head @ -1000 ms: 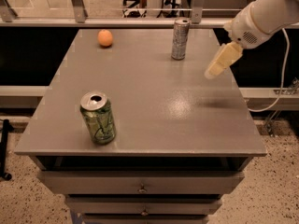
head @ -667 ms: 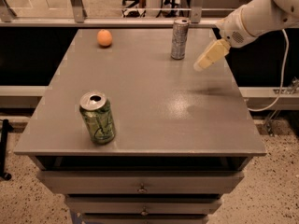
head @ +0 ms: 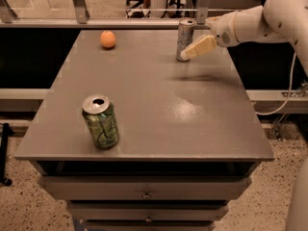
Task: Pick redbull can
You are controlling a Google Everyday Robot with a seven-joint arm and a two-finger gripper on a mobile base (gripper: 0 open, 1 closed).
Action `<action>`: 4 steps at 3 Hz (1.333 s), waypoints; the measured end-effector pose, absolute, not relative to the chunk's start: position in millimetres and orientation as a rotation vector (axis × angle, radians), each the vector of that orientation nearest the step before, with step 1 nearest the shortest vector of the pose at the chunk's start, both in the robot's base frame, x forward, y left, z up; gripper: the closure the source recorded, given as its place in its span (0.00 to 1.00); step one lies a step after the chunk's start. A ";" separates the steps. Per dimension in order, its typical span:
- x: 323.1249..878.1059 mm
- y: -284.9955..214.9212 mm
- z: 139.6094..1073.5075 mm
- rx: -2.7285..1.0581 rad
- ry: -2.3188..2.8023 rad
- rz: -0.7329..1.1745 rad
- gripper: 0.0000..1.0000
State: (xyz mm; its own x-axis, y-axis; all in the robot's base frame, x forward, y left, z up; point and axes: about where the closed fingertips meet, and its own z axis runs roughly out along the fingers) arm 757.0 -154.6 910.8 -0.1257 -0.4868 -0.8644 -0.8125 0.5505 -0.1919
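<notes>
The redbull can (head: 183, 34) is tall, slim and silver-grey with dark speckled print. It stands upright near the far edge of the grey table (head: 159, 114), right of centre. My gripper (head: 197, 47) reaches in from the right on a white arm (head: 255, 23). Its cream tip lies right against the can's lower right side, overlapping it in view. I cannot tell whether it touches the can.
A shorter green can (head: 100, 121), opened on top, stands near the table's front left. An orange (head: 108, 39) lies at the far left. A metal railing (head: 79, 4) runs behind the table. Drawers (head: 144, 194) sit under the tabletop.
My gripper has moved left and toward the far edge, from well right of the redbull can to right beside it. The cans and the orange have not moved.
</notes>
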 end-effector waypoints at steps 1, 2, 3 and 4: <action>777.4 -133.8 910.8 -1.023 1.714 0.497 0.00; 786.2 -122.4 902.0 -0.977 1.720 0.556 0.01; 786.8 -118.4 896.5 -0.954 1.738 0.585 0.21; 781.8 -115.9 902.0 -0.946 1.734 0.616 0.45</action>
State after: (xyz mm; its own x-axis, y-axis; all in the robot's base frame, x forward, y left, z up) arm 781.8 -115.9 902.0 -0.1691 -0.3047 -0.9373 -0.8276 0.5603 -0.0328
